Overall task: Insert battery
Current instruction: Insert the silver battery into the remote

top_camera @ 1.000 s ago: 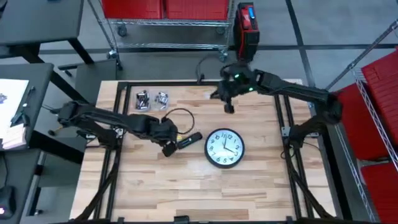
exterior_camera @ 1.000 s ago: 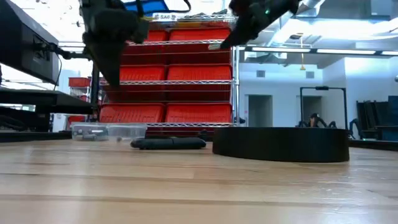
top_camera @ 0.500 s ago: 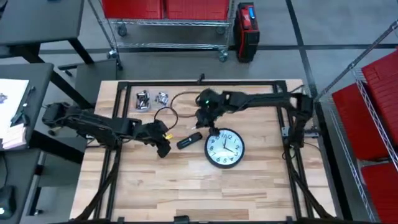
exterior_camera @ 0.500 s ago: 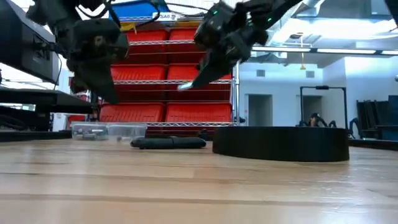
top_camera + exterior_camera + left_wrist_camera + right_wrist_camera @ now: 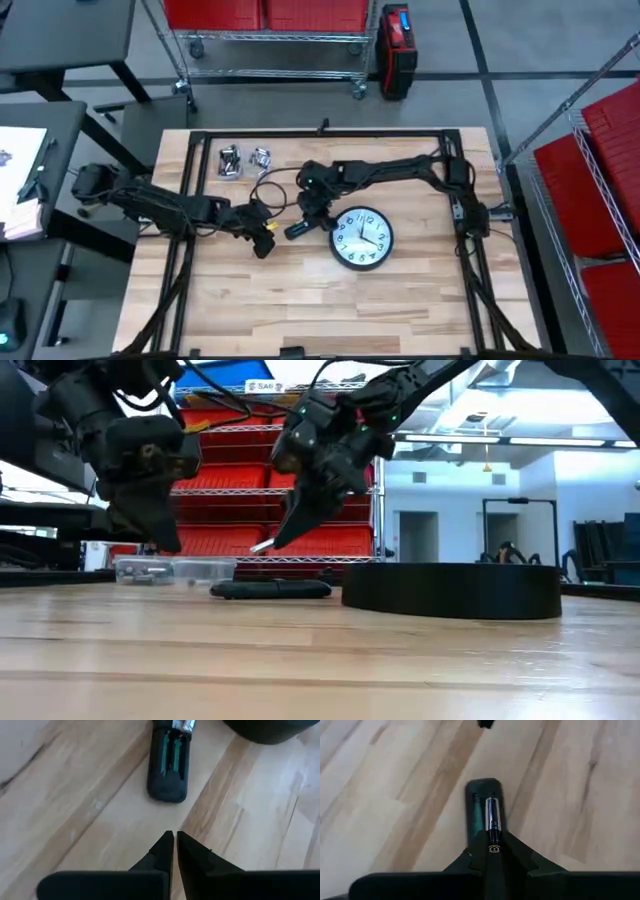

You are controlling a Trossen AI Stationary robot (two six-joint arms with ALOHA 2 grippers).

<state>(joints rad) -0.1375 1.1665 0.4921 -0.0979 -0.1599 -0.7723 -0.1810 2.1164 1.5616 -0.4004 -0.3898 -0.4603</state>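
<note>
Landmark: remote [image 5: 303, 226], lying flat on the wooden table [image 5: 300, 310], just beside the wall clock [image 5: 361, 238], open battery bay facing up, green contacts visible in the left wrist view [image 5: 169, 755].

Right gripper [image 5: 272, 544]: poised just above the remote, fingers pinching 1 silver battery [image 5: 491, 820] lengthwise; battery lined up with the bay but, by the low view, not yet touching it.

Left gripper [image 5: 174, 840]: hanging near the remote's end on the side away from the clock, fingers pressed together, empty, apart from the remote.

Spare cells: 2 clear boxes [image 5: 243, 160] near the table's far edge, well apart from the remote.

Step in hand: seating the battery, judged at the final approach.

Doing it well: keep the battery's axis parallel to the bay's length; lower 1 end against the spring contact first, then press the other end flat; release only once seated.

Risk: remote unbraced, likely to skid on the wood under a sideways push; bracing its free end with the left gripper would help.
</note>
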